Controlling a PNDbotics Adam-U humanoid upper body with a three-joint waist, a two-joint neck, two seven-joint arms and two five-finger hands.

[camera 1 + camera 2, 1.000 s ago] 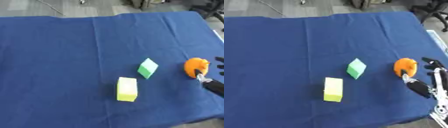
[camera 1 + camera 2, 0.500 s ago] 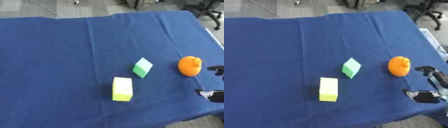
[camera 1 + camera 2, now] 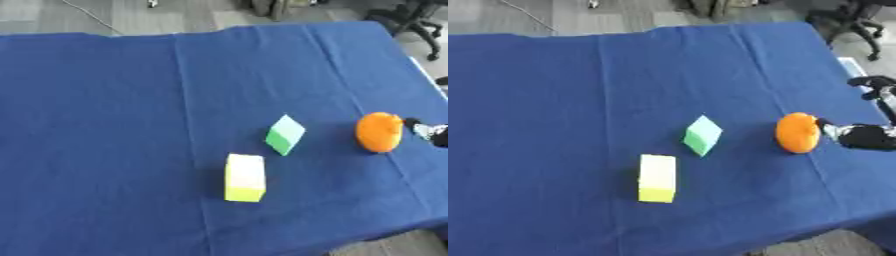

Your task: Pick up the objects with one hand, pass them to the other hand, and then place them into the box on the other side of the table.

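An orange round object lies on the blue cloth near the table's right edge. My right hand comes in from the right, open. One fingertip is right beside the orange object's right side, and another finger stands apart, farther back. A pale green block lies flat, turned at an angle, near the middle. A yellow block lies in front of it, to the left. My left hand shows in neither view.
The blue cloth covers the whole table, with floor beyond its far edge. A chair base stands off the far right corner. No box is in view.
My right hand has risen from below the orange object to its right side. The whole picture has shifted a little, so the head has moved. The blocks lie as before.
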